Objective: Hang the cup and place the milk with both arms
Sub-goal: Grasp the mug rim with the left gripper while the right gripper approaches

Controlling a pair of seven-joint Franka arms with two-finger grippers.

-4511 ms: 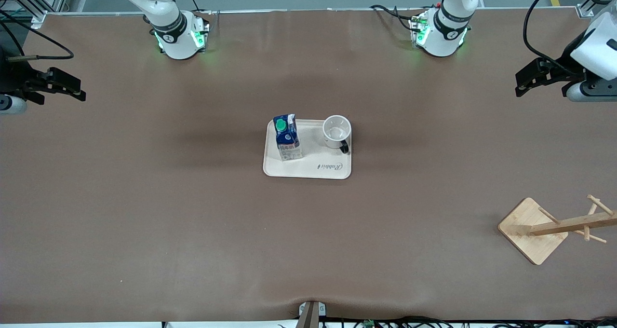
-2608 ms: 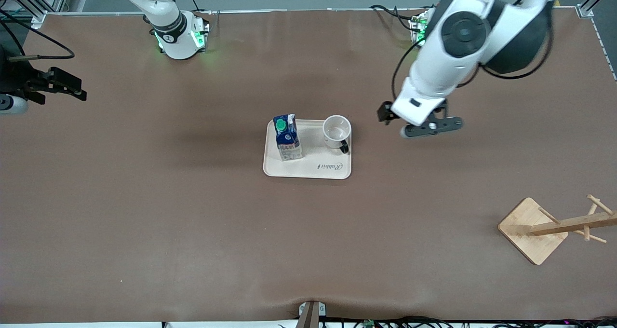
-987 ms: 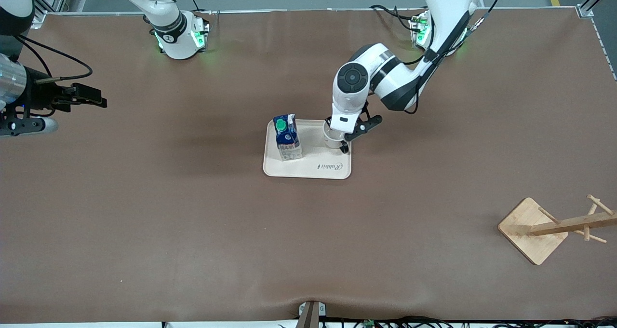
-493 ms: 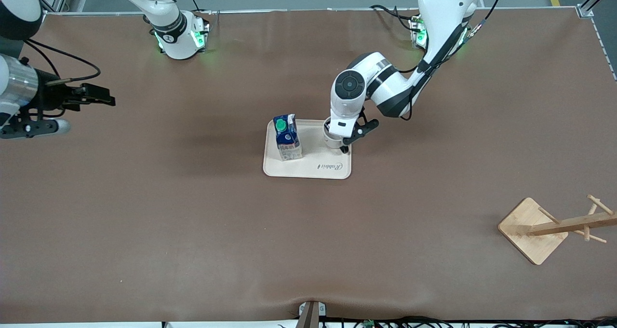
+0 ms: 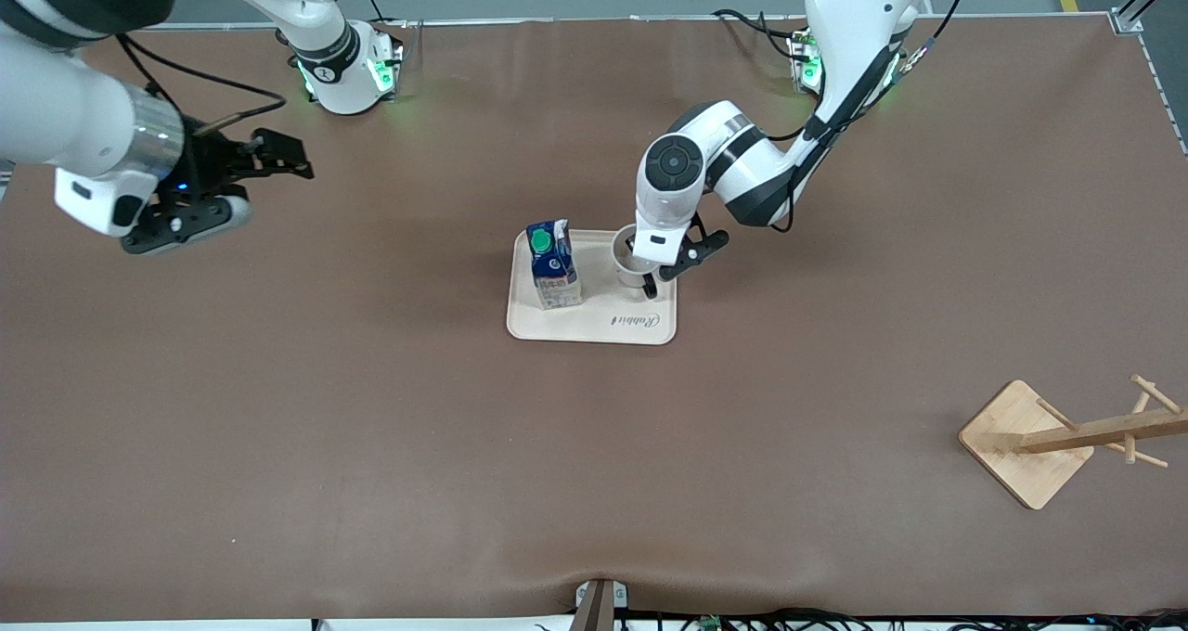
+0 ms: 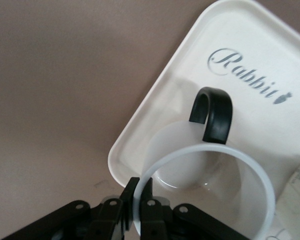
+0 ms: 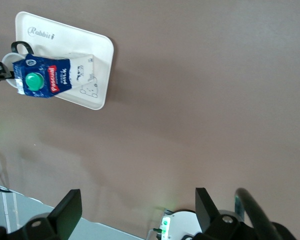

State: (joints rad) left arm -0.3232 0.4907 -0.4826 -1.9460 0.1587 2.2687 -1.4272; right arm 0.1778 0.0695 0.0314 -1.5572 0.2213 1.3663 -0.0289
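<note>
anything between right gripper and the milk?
No: front view shows only bare brown table and tray rim between the open right gripper and the milk.

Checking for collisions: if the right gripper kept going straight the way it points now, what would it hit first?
Can't say for sure: the right gripper, fingers open, has bare brown table ahead of it, not the tray or milk carton, though depth is unclear.
</note>
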